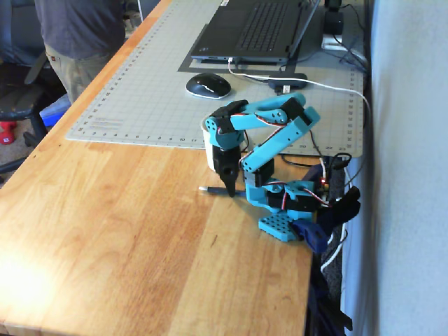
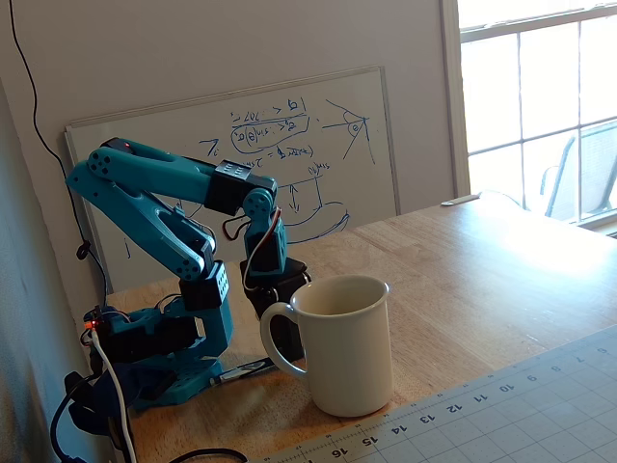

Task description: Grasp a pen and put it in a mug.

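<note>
The white mug [image 2: 347, 347] stands at the edge of the cutting mat, with its handle to the left in a fixed view. In the other fixed view, only a sliver of the mug [image 1: 208, 152] shows behind the gripper. The thin dark pen [image 1: 207, 189] lies flat on the wooden table just in front of the mug. Part of the pen [image 2: 243, 369] also shows beside the arm's base. My gripper [image 1: 229, 189] points straight down with its tips at the pen's middle. In the other fixed view my gripper [image 2: 287, 340] is largely hidden behind the mug. Its jaw gap cannot be seen.
A black-and-white mouse [image 1: 208, 85] and a laptop [image 1: 252, 28] sit on the grey cutting mat [image 1: 140, 91]. A white cable [image 1: 329, 87] runs toward the arm's base [image 1: 287, 210] at the table's right edge. A person [image 1: 77, 35] stands at the far left. A whiteboard [image 2: 318, 145] leans on the wall.
</note>
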You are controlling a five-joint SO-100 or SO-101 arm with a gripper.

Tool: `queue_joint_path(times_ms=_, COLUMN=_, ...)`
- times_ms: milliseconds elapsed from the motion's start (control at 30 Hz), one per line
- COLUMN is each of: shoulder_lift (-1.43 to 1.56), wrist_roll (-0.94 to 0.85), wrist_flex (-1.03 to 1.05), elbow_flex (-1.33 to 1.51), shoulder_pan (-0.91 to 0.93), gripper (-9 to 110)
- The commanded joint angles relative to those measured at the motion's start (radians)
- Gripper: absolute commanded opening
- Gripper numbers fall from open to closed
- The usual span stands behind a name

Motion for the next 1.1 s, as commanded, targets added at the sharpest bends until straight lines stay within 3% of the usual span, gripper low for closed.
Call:
queue_joint_path(times_ms=0, shoulder_lift=0.000, wrist_roll=0.009, wrist_flex=-0.006, elbow_flex=-0.014, shoulder_pan=-0.012, gripper=-1)
queue_joint_path(times_ms=267, shoulder_lift=0.011, wrist_roll=-0.005, wrist_flex=-0.006, elbow_flex=-0.012, shoulder_pan=-0.035, gripper=1)
queue_joint_path(times_ms=700, shoulder_lift=0.110, wrist_roll=0.011, wrist_flex=-0.101, elbow_flex=-0.026, shoulder_pan=-0.439, gripper=1)
queue_joint_path(times_ms=867, shoulder_lift=0.221, wrist_roll=0.012, wrist_flex=-0.235, elbow_flex=-0.028, shoulder_pan=-0.578, gripper=1)
queue_joint_path(times_ms=1067, shoulder_lift=0.362, wrist_roll=0.014, wrist_flex=-0.548, elbow_flex=-0.028, shoulder_pan=-0.666, gripper=1)
